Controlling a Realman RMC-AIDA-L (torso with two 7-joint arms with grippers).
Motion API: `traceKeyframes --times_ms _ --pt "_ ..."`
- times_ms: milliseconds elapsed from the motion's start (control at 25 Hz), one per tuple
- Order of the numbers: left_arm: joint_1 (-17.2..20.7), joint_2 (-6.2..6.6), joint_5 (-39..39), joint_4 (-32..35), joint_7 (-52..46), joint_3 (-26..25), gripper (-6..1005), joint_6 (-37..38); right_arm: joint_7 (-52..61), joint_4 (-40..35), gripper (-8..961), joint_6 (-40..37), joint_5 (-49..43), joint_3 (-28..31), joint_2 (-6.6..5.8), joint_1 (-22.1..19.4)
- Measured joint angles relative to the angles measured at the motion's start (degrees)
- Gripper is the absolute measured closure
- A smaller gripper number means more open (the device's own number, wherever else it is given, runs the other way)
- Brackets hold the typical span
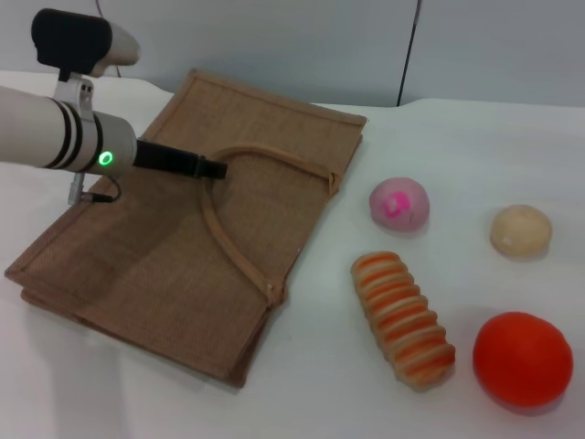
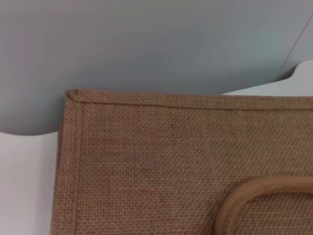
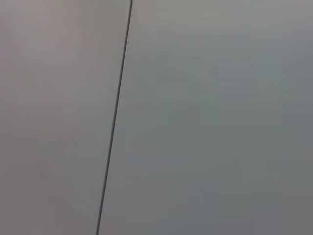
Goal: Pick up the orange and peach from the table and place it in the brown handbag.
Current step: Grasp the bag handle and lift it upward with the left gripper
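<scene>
Left gripper: dark fingers reach over the flat bag, tip at the strap loop; whether they are spread or pressed together cannot be told. The right arm is out of the head view; its wrist camera sees only a grey wall.

Brown handbag: lying flat on the white table, filling the 9 o'clock half of the head view. Its mouth is not seen open and nothing shows inside it. One looped strap lies on its upper face. The left wrist view shows a hemmed corner of the weave.

Peach: on the table at 3 o'clock of the bag, apart from it.

Beige ball: at 3 o'clock of the peach.

Striped ridged piece: at 6 o'clock of the peach.

Orange: at 4 o'clock, just beside the striped piece.
</scene>
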Motion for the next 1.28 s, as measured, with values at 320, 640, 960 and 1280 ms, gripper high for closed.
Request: traceKeyframes --times_ms 320,640,960,1280 --pt "-0.65 -0.02 0.16 -1.61 -0.03 1.74 333 2.28 0.0 0.0 198 0.0 0.01 -0.13 0.0 0.38" --pt "-0.89 -0.04 0.24 -2.26 -0.53 3.38 336 3.17 0.0 0.0 198 0.0 0.0 -0.21 0.0 0.38" --pt "-0.89 -0.04 0.3 -2.26 -1.68 3.44 558 2.58 0.0 0.0 198 0.0 0.01 -0.21 0.0 0.16" --pt "-0.89 -0.06 0.19 -2.25 -1.44 3.45 739 2.2 0.0 0.0 198 0.0 0.0 -0.21 0.0 0.17"
